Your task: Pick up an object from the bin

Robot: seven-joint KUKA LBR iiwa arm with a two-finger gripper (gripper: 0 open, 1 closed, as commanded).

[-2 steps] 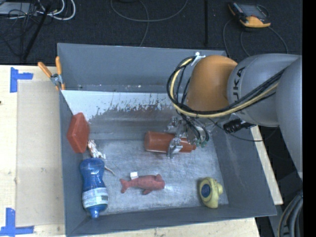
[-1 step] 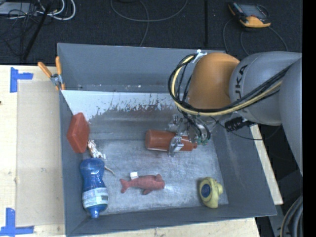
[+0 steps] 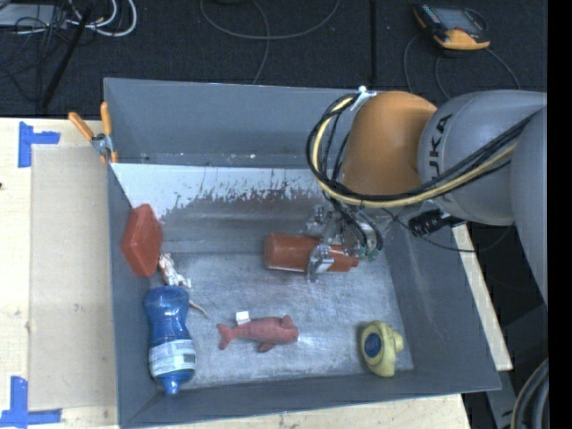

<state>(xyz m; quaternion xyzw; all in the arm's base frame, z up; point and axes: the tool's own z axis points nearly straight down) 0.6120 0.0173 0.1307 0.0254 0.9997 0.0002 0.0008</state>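
Arm shell [image 3: 487, 155]: black capital letters run up the grey casing, just beside the orange cover [image 3: 384, 146].
Letters read: "UKA" is plain; the letter before them sits on the curve of the casing and is hard to make out.
Blue bottle [image 3: 170, 329]: a pale label band [image 3: 172, 357] wraps its lower body; the print on it is too small to read.
Handheld unit [image 3: 454, 25]: lies on the dark floor beyond the bin, orange-edged with a dark face; nothing on it can be read.
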